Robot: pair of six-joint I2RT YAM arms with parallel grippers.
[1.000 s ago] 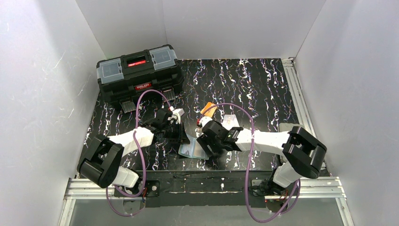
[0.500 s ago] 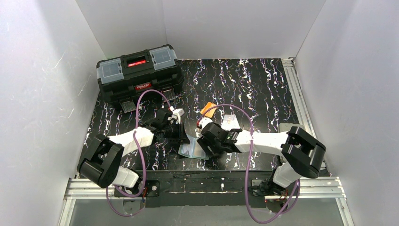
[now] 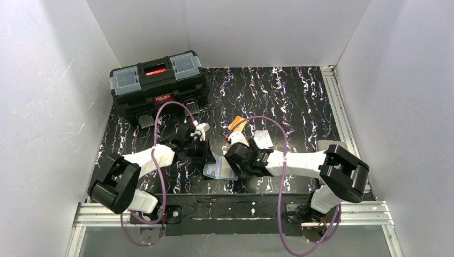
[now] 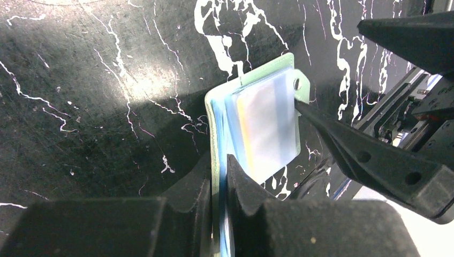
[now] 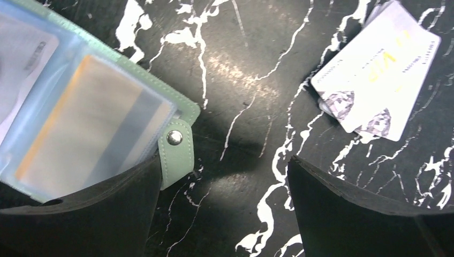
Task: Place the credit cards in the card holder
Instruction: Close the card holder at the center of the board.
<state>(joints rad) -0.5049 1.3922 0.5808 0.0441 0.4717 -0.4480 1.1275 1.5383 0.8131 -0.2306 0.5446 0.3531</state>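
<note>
On marbled table [image 3: 300, 91], left hand [image 4: 218, 160] clamping card holder [image 4: 262, 120] edge, right hand [image 5: 224, 176] spread open at snap tab [image 5: 175, 152]

Your left pincer [image 4: 217, 163] is clamped on an edge of the card holder [image 4: 267, 118], arm stretched low toward centre. Your right pincer [image 5: 225, 171] has its jaws spread wide, forearm reaching leftward and wrist pitched down.
</note>
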